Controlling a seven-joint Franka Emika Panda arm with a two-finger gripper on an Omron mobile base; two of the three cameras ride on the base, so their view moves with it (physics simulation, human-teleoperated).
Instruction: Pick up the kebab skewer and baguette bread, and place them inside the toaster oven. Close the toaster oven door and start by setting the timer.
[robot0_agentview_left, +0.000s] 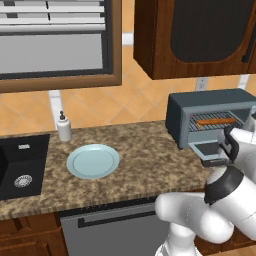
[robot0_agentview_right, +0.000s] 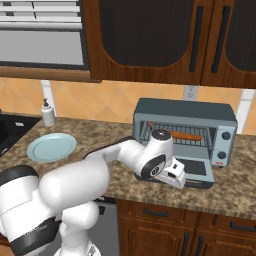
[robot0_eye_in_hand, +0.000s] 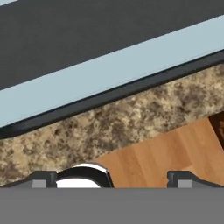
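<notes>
I see the toaster oven (robot0_agentview_left: 212, 117) at the far right of the counter (robot0_agentview_left: 145, 160), its door (robot0_agentview_left: 209, 149) folded down, an orange-brown baguette bread (robot0_agentview_left: 216, 121) on the rack. A pale plate (robot0_agentview_left: 93, 161) sits left, near the sink (robot0_agentview_left: 20, 165).

No legible txt, labels or nos. anywhere

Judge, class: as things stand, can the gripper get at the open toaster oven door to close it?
Probably yes: the gripper, jaws open, hangs just by the lowered toaster oven door at its front edge, with nothing between them.
</notes>
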